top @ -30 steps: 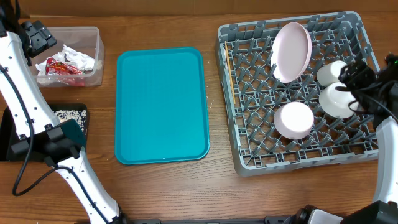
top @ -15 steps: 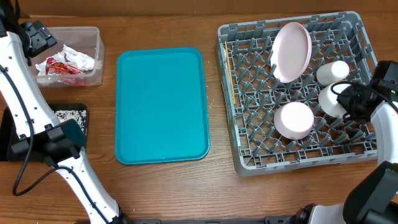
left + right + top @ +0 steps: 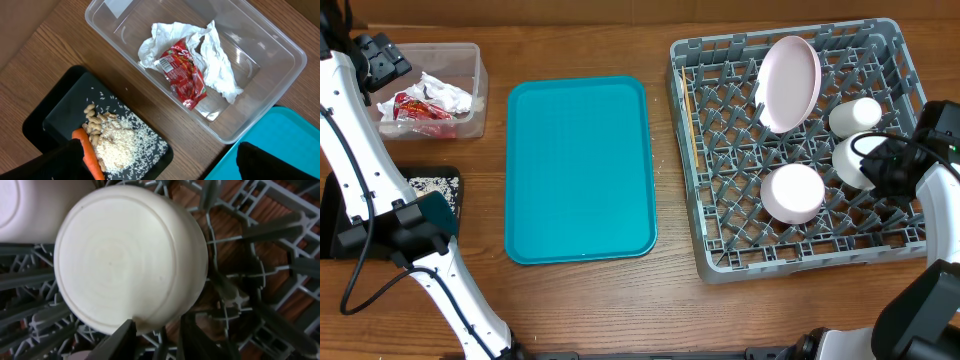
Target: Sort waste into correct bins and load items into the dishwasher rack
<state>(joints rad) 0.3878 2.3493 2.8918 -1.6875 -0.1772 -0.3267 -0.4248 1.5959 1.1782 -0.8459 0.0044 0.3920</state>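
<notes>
Right tool point(image 3: 156, 336) sits narrow at the bowl's point(image 3: 130, 255) lower rim, grip unclear; a nudge could topple it inside the rack point(image 3: 800, 262). Left tool point(image 3: 160, 156) gapes wide, empty.

Print on the red wrapper point(image 3: 184, 76) is unreadable

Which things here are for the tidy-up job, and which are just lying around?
For the job: grey rack, plate, cup, left bowl, right bowl, clear tub, red wrapper, napkin, black tray, carrot, food scraps.
Just lying about: teal tray.
</notes>
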